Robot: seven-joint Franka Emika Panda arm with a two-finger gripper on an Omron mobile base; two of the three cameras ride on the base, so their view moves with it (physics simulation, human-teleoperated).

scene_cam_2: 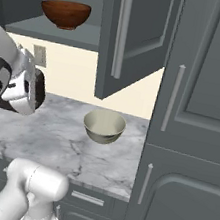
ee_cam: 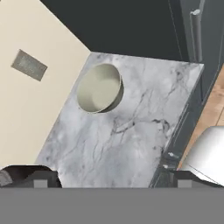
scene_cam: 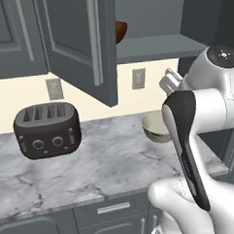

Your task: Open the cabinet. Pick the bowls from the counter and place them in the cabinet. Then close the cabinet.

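**Mia:** What is nearest to us?

**Ben:** The white arm (scene_cam: 208, 148) is bending up close in front. The tool (ee_cam: 109, 181) is hanging over the marble surface (ee_cam: 131, 131). Its two dark tips are sitting far apart at the bottom of the hand view, and nothing is sitting between them.

**Mia:** And under it?

**Ben:** The pale bowl (scene_cam_2: 104, 126) is sitting upright on the surface (scene_cam_2: 51, 138), a little past the tool (it is not touching the tool). In the right base view it is sitting near the tall dark cupboard (scene_cam_2: 196, 121) on the right. In the left base view the pale bowl (scene_cam: 156, 127) is peeking out from behind the arm, near the right end of the surface (scene_cam: 92, 164).

**Mia:** What else is sitting there?

**Ben:** A dark toaster (scene_cam: 47, 131) is sitting well apart from the bowl, over on the left.

**Mia:** And behind that?

**Ben:** The cream wall is showing two grey outlets (scene_cam: 139, 79).

**Mia:** And up high?

**Ben:** The cabinet (scene_cam_2: 139, 41) is hanging open, with its door swinging out over the surface. The brown bowl (scene_cam_2: 65, 13) is sitting upright on the grey shelf (scene_cam_2: 59, 33) inside. In the left base view the door (scene_cam: 81, 43) is hiding most of the brown bowl (scene_cam: 121, 30), so just its edge is showing.
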